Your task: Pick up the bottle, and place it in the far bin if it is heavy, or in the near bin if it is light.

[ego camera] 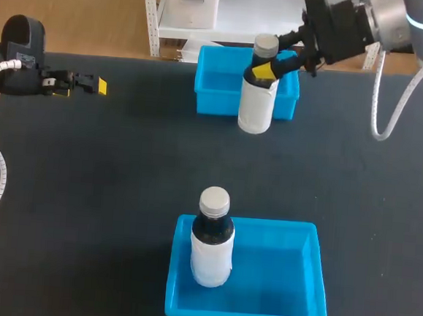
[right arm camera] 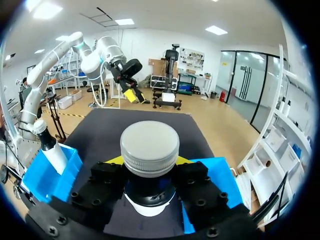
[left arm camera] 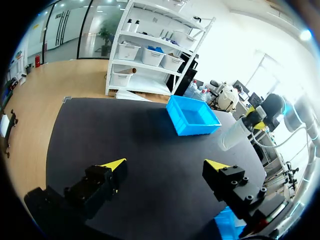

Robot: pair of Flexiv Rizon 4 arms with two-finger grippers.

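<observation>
At the far blue plastic bin [ego camera: 216, 103], my right claw [ego camera: 266, 68] grips the grey-capped white-labelled bottle [ego camera: 257, 107] by its neck, presumably having judged it heavy. My left claw [left arm camera: 166, 164] hangs wide, out of the way.

No text, number or sign can be read. Plain white labels are seen on the far bottle [ego camera: 257, 103] and the near bottle [ego camera: 211, 257], with no print made out.

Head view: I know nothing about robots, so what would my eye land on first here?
Most striking is the right gripper clamped on the neck of a white-labelled bottle, held up over the front edge of the far bin. A second bottle stands upright in the near bin, and the left gripper hangs open over the left side of the dark table.
</observation>
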